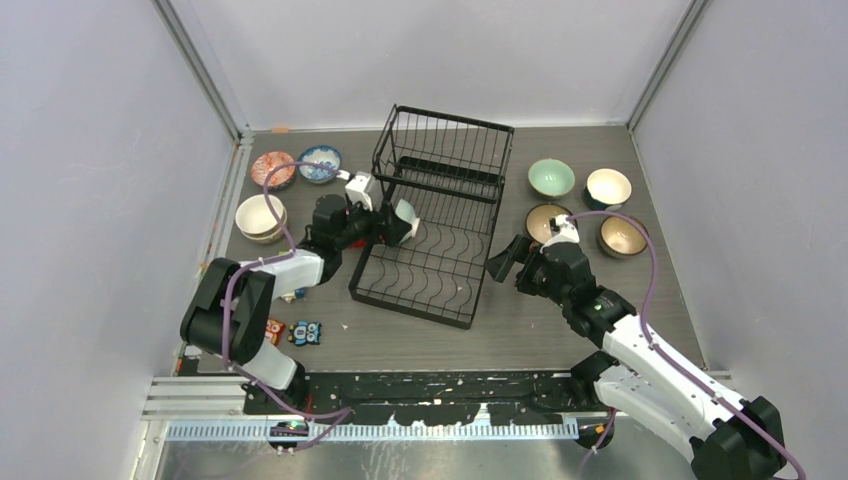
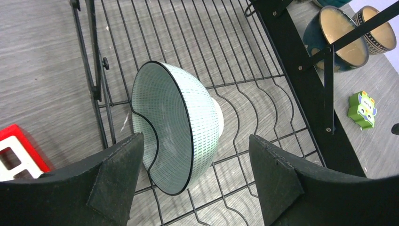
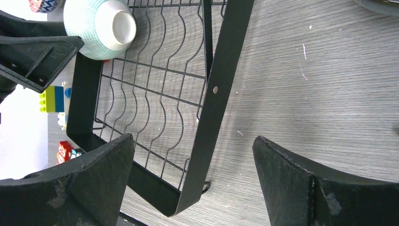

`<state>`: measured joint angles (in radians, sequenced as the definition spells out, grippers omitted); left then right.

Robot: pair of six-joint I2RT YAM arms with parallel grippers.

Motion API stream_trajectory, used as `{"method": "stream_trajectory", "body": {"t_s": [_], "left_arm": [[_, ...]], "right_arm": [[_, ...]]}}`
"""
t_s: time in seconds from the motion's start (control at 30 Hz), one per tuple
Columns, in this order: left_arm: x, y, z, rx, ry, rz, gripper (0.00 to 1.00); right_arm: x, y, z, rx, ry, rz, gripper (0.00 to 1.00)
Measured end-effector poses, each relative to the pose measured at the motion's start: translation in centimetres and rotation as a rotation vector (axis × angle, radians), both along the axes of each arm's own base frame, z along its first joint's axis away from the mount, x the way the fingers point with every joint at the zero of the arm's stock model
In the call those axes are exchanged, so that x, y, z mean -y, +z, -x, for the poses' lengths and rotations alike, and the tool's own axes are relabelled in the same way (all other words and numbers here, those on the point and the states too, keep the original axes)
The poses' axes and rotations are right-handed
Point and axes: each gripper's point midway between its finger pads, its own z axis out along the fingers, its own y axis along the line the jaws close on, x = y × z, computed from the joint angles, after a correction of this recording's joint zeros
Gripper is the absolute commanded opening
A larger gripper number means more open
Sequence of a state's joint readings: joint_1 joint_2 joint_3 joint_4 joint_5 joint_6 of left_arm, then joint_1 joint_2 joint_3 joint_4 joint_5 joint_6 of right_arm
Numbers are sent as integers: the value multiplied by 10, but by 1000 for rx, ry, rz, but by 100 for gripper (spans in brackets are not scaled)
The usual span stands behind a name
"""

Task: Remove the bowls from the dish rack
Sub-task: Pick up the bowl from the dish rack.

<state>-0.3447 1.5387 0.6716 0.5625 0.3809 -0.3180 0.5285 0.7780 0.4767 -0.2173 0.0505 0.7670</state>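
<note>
Left claw (image 2: 195,141) gapes wide around the striped bowl (image 2: 174,108) standing on edge by the rack's (image 3: 225,61) left edge, right claw (image 3: 192,141) wide open, empty.

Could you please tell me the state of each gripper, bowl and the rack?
Left gripper: open, fingers either side of the striped bowl.
Right gripper: open, empty, beside the dish rack.
Striped bowl: standing on edge in the rack tray.
Dish rack: only that bowl seen in it.
Red patterned bowl, blue-and-white bowl, cream bowl: upright on the table.
Pale green bowl, white bowl, dark blue bowl, brown bowl: upright on the table.
</note>
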Motion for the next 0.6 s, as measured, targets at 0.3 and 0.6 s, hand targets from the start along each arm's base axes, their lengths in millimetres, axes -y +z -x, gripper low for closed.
{"method": "stream_trajectory", "body": {"t_s": [0.3, 0.6], "left_arm": [[13, -16, 3, -72, -55, 48, 63], [24, -22, 6, -100, -104, 106, 36]], "right_arm": [[0, 0, 0, -1, 0, 0, 100], [0, 0, 0, -1, 0, 1, 100]]}}
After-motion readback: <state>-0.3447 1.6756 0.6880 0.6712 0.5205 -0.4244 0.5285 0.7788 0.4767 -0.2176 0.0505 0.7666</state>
